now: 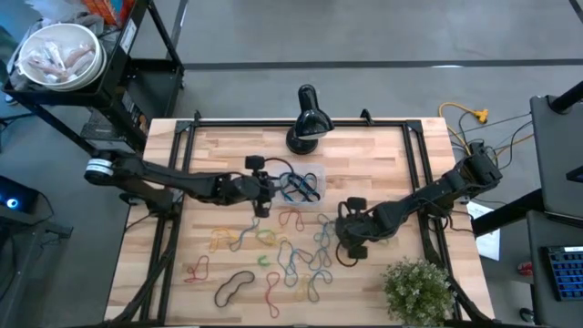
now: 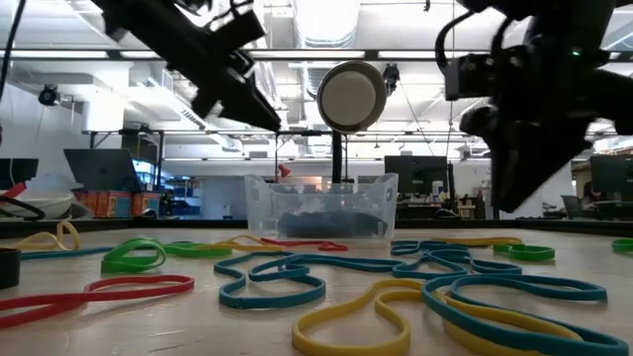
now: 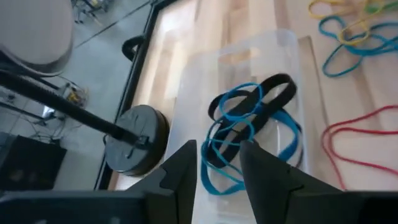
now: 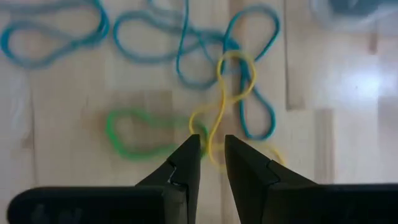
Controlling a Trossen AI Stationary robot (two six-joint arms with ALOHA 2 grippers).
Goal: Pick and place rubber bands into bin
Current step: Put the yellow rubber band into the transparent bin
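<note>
two hands: left hand (image 3: pixel 217 171) parted above the bin (image 3: pixel 186 81), right hand (image 4: pixel 211 165) apparently parted over rubber bands (image 4: pixel 230 93)

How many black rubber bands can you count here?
2. One black rubber band lies loose on the table, low in the high view; the other is in the bin with blue bands. More may be hidden.

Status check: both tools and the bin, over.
Left tool open over the bin, blue and black rubber bands inside. Right tool open over a yellow band. Nothing blocking.
</note>
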